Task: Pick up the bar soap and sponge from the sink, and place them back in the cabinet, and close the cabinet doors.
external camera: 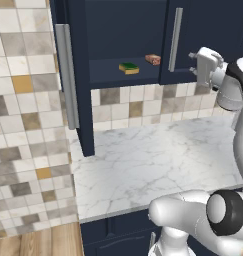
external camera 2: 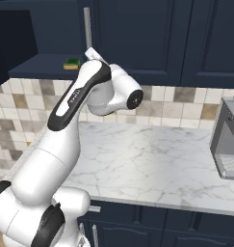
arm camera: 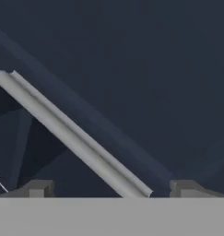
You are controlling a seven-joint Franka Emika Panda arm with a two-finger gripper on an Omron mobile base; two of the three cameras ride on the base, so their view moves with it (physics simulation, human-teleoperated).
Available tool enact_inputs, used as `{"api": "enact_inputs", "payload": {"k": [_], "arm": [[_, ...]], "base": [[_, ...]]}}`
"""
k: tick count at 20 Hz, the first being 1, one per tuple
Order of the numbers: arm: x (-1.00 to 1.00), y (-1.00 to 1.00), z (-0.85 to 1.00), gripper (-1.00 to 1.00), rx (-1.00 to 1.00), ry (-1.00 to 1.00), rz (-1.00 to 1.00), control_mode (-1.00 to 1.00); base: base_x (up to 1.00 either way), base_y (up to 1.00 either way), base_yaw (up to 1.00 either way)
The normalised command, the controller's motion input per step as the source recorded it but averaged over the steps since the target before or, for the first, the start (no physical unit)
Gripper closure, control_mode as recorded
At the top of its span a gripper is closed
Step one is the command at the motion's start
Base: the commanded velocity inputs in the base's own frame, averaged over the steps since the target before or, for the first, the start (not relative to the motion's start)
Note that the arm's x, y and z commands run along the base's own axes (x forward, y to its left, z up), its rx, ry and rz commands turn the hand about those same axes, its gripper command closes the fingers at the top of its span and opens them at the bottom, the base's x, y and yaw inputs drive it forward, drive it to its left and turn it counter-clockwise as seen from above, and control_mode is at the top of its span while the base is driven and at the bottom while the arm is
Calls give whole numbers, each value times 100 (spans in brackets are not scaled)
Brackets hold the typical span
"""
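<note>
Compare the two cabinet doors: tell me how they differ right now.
The left door is swung wide open, seen nearly edge-on against the tiled wall; the right door stands almost flat across the cabinet front. The left door leaves the shelf with the sponge and soap exposed; the right door covers its half. The open pincer is right at the right door's handle; nothing touches the left. Both are navy with silver bar handles.

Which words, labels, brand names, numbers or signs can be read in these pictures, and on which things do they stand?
There is one small dark marking on the white upper link of the robot arm, too blurred to read.
There is no text on the cabinet doors, the sponge, the bar soap or the grey appliance.
</note>
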Motion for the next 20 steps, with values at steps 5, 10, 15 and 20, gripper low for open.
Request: {"api": "enact_inputs", "payload": {"k": [5, 10, 15, 20], "arm": [[-47, 0, 0, -100, -24, -26, 0, -100], [-46, 8, 0, -100, -25, -19, -4, -100], [-55, 16, 1, -100, -24, -14, -8, -100], [-55, 27, 18, -100, -19, -7, -13, -100]], "base": [[0, 0, 0], [0, 0, 0], [0, 0, 0], [0, 0, 0]]}}
